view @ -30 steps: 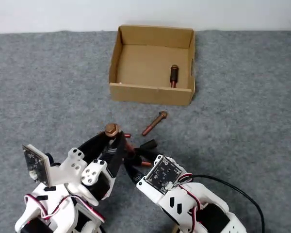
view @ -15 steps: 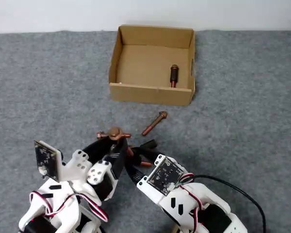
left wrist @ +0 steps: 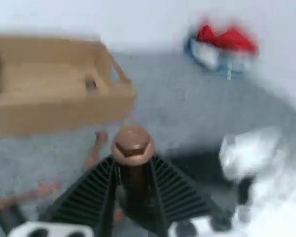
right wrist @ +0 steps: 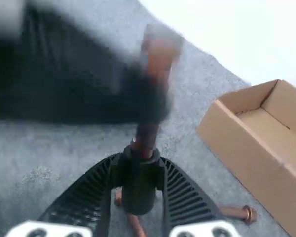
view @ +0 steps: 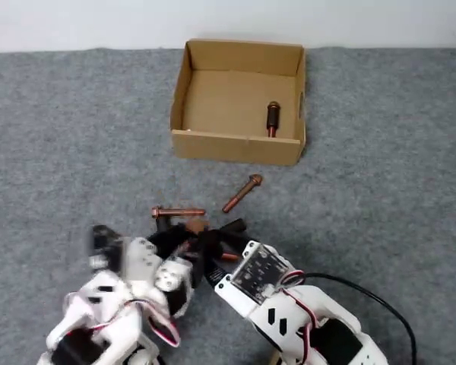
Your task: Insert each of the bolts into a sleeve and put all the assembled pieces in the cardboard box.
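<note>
My left gripper [left wrist: 133, 165] is shut on the shaft of a copper bolt [left wrist: 133, 146], whose hex head stands above the fingers. My right gripper [right wrist: 138, 170] is shut on a dark sleeve [right wrist: 138, 185]. The held bolt [right wrist: 155, 59] comes down into the top of the sleeve. In the high view both grippers meet near the table's front, left gripper [view: 186, 237] against right gripper [view: 216, 242], with the bolt head [view: 196, 226] between them. The cardboard box [view: 235, 147] at the back holds one assembled piece [view: 273, 118].
Two loose bolts lie on the grey carpet between the grippers and the box: one slanted [view: 242, 193], one lying crosswise [view: 178, 213] just beyond the left gripper. Open carpet stretches to both sides of the box. A red and blue object [left wrist: 222, 44] sits far off.
My left arm has swung down and toward the right gripper, carrying its bolt from above the carpet onto the sleeve. The crosswise bolt on the carpet has come into sight. The right arm barely moved.
</note>
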Available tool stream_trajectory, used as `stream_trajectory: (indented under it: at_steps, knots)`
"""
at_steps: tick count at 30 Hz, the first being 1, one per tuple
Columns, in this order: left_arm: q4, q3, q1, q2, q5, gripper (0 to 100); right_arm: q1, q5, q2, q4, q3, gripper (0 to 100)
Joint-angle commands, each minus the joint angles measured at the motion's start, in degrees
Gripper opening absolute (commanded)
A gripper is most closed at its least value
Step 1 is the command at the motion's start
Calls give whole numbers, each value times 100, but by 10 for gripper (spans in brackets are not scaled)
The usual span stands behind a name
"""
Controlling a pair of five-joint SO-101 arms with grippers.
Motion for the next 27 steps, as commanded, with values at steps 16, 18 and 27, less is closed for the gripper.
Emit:
stream_trajectory:
  at_steps: [16,18,27]
  knots:
    - [431,-84,-114,44,-264,225,488,53,-66,-268,-413,8]
    - [563,-163,-229,44,-264,227,523,35,-75,-268,-422,8]
    - [862,-1446,-378,44,-237,220,532,-255,-75,-224,-387,8]
